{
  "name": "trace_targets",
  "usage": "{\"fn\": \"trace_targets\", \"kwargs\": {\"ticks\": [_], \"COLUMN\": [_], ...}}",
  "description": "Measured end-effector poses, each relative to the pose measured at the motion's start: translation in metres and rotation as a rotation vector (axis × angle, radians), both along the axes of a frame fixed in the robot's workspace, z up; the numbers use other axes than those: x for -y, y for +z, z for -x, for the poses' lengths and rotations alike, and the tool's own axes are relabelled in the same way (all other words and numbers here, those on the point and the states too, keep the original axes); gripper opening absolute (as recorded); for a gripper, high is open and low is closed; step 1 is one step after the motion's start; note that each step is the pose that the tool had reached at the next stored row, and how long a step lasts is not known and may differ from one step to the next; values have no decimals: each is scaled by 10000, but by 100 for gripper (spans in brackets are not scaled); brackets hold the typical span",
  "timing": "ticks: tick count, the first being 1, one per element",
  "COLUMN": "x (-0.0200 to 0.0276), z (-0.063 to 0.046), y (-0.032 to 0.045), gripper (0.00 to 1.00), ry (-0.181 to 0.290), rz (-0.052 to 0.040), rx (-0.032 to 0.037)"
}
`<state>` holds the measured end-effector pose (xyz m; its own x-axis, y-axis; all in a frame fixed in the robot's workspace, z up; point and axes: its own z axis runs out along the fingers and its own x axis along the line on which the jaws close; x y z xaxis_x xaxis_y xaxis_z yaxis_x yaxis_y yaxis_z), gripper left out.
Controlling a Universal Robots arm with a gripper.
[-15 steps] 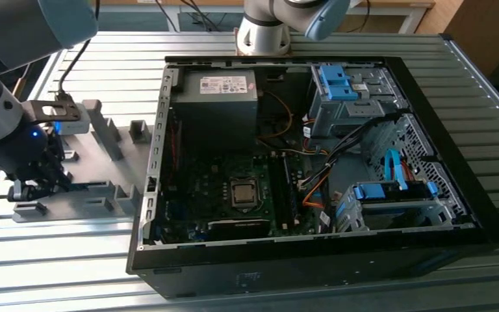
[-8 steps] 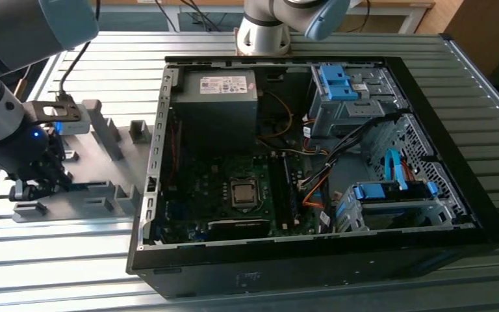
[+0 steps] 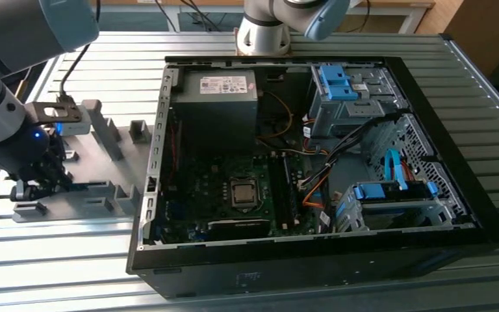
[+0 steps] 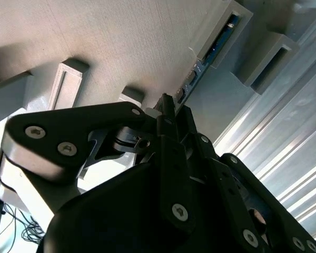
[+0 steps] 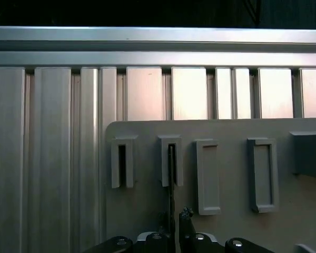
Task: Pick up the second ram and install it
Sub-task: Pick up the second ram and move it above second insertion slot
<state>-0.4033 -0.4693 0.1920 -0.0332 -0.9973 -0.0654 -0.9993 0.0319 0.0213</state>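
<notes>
The second ram (image 5: 171, 174) stands on edge in the grey holder tray (image 3: 102, 162), one end in the slot of a post. It is a thin blue-green board (image 4: 210, 52) with dark chips. My gripper (image 5: 173, 224) is down over the tray at the exterior view's left (image 3: 37, 188). Its black fingers sit one on each side of the stick and are shut on it (image 4: 171, 108). The stick is still in its post. The green motherboard (image 3: 232, 188) lies in the open computer case, with long black slots (image 3: 288, 188) beside the processor socket.
Other grey posts (image 5: 208, 176) stand on the tray next to the stick. The silver-grey case wall (image 3: 154, 169) rises between the tray and the motherboard. A grey power supply (image 3: 219, 97), loose cables (image 3: 319, 175) and blue drive brackets (image 3: 388, 192) are inside the case. The table is ribbed metal (image 5: 52, 147).
</notes>
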Motion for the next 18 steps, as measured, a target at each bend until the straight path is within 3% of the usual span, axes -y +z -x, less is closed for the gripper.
{"fn": "trace_targets", "kwargs": {"ticks": [15,16,18], "x": [-1,-1,-1], "z": [12,12,12], "y": [-48,-48,-48], "gripper": [21,15,15], "ry": [0,0,0], "rz": [-1,-1,-1], "rx": [1,0,1]}}
